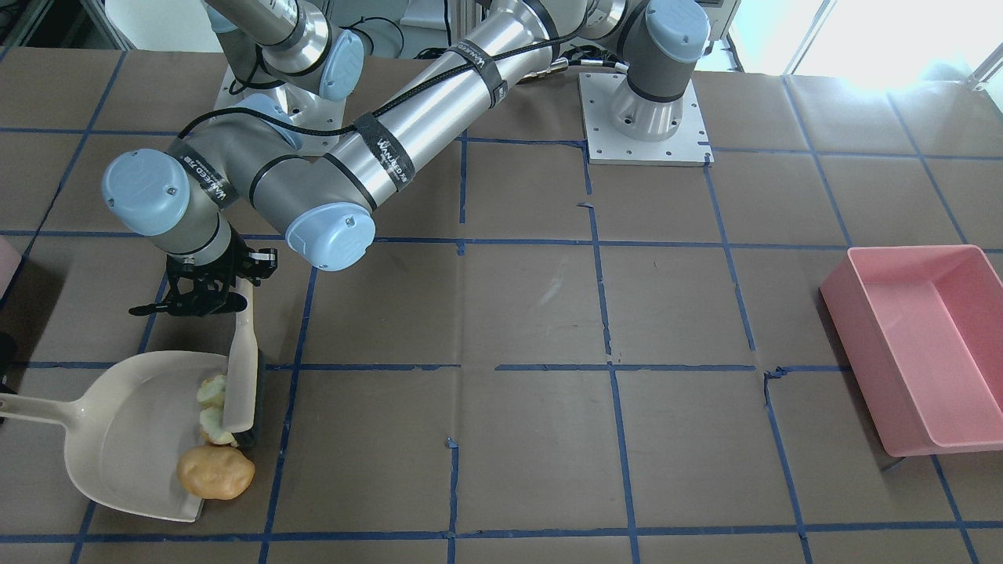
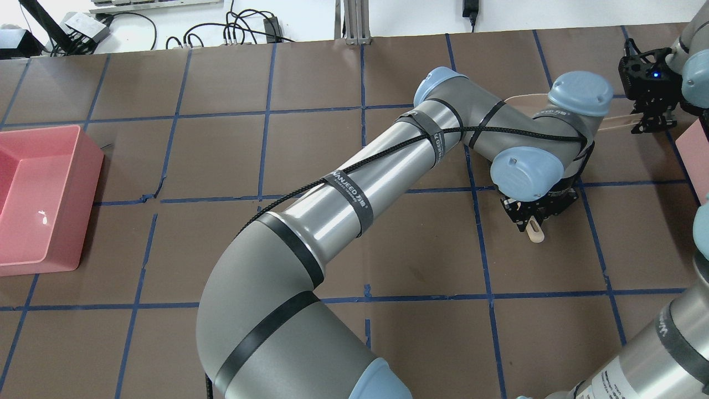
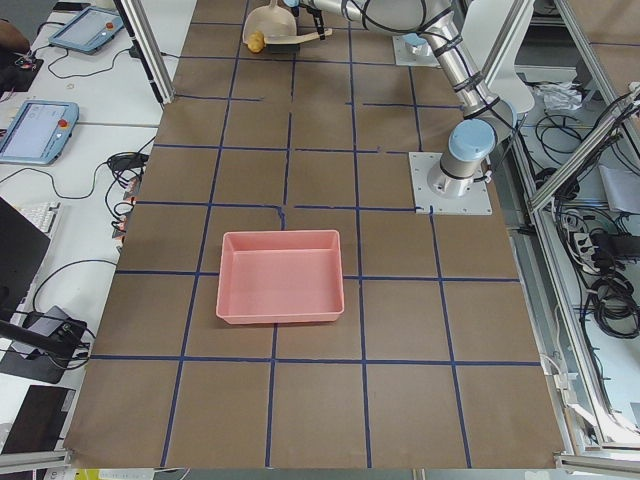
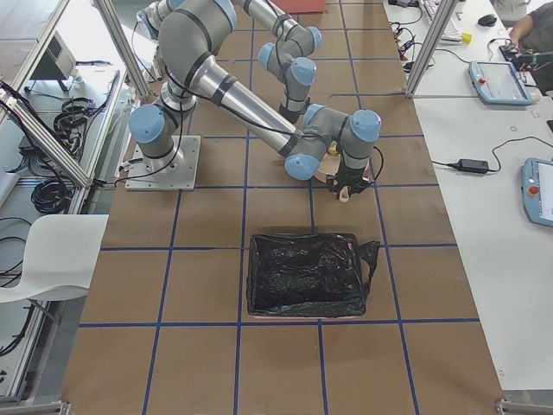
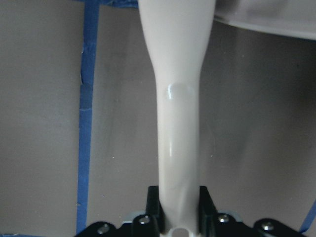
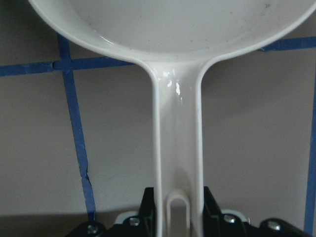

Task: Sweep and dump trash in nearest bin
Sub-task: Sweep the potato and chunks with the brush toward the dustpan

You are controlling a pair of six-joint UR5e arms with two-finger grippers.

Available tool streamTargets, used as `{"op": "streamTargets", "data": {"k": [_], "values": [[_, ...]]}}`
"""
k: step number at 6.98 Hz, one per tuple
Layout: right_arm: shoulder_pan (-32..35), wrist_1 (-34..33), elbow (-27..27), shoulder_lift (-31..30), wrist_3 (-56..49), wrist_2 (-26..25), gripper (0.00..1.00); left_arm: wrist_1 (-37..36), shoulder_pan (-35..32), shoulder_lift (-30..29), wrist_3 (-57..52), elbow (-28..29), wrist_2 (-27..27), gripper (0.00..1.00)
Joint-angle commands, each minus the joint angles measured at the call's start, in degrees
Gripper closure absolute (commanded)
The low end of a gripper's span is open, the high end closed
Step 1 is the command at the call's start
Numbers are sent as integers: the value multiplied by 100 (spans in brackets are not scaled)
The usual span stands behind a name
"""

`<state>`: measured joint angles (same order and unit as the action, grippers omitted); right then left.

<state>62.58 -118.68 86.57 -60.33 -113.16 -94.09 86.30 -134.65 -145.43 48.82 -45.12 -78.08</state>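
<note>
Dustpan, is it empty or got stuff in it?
Not empty: the dustpan holds pale scraps beside the brush; a brown lump sits at its lip.

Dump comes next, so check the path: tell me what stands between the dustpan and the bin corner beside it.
Nothing visible: bare table lies between the dustpan and the bin. The brush sits at the pan's mouth, on the side away from it.

Front cam faces robot, steep down on tabletop (image 1: 517,313); overhead sits behind, over the shoulders; end cams look along the tabletop from afar; wrist cams close on handles of brush (image 5: 177,98) and dustpan (image 6: 177,123); front and left-end views share that dustpan corner.
</note>
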Motion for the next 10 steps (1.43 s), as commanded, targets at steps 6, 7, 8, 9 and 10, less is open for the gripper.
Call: {"op": "streamTargets", "data": {"k": [6, 7, 8, 9, 10], "values": [[0, 12, 0, 12, 22, -4, 99, 613, -87, 714, -2133, -137, -401, 100], [0, 20, 9, 12, 31, -4, 99, 677, -61, 1065, -1740, -347, -367, 100], [0, 12, 9, 12, 31, -4, 99, 530, -43, 1339, -1066, -662, -410, 100], [0, 3, 9, 21, 31, 4, 99, 145, 52, 1411, -624, -874, -428, 100], [0, 3, 17, 30, 31, 4, 99, 63, 462, 1316, -54, -946, -376, 100]]}}
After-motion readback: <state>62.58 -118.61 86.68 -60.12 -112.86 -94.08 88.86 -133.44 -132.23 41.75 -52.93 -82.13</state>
